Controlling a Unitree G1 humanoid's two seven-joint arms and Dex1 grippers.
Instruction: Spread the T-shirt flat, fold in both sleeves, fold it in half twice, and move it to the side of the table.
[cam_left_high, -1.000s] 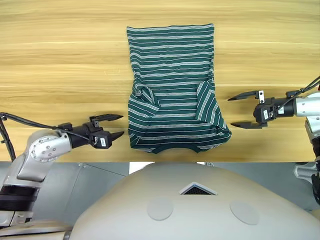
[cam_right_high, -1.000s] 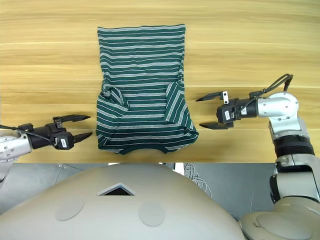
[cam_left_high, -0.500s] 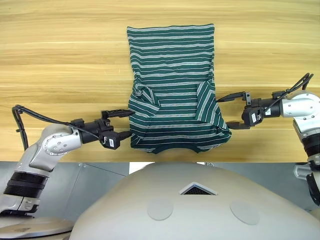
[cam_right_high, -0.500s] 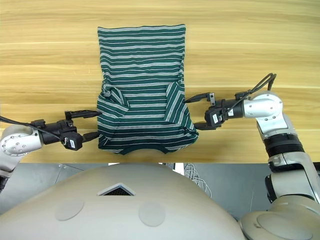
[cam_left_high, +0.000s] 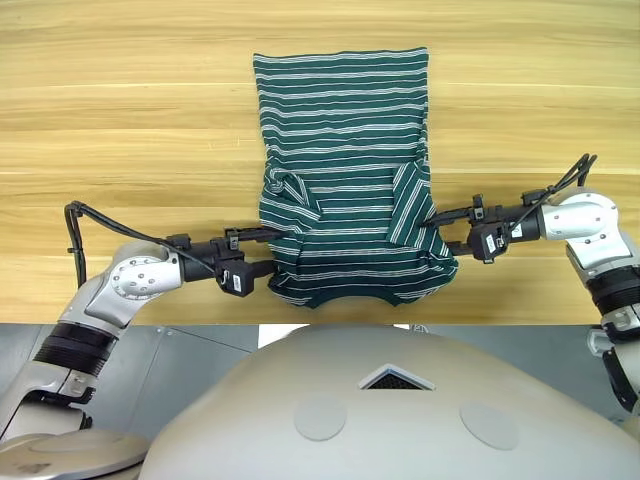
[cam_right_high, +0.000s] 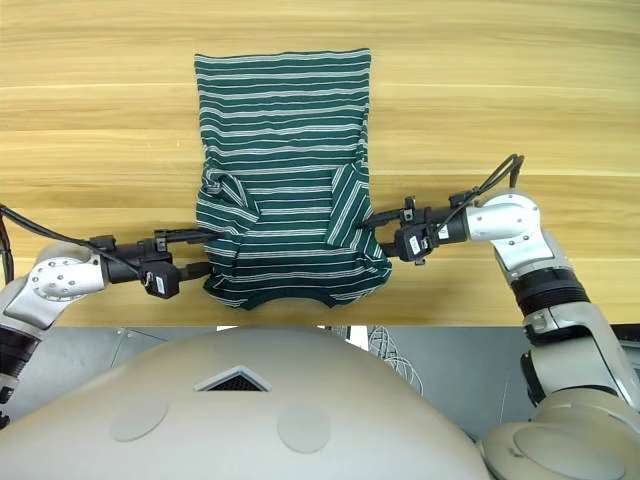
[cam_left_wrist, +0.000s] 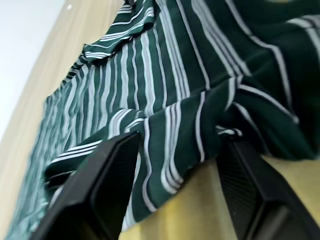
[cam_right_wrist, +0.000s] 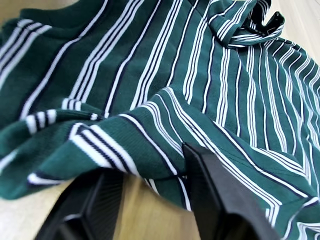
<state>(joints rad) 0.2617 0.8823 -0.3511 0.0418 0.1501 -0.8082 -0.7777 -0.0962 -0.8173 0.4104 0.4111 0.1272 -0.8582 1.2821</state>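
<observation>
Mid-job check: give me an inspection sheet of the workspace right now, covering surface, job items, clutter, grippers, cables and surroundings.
Surface: light wooden table.
Job's things: green striped T-shirt lies lengthwise mid-table, both sleeves folded in, the end nearest the robot slightly bunched; not yet folded in half.
Clutter: nothing seen.
Grippers: left gripper open, fingers straddling the shirt's near left edge; right gripper open, straddling the near right edge.
Cables: black cable loops off the left arm, second cable off the right arm; both apart from the shirt.
Surroundings: grey floor below the table's near edge, loose cords on it.
</observation>
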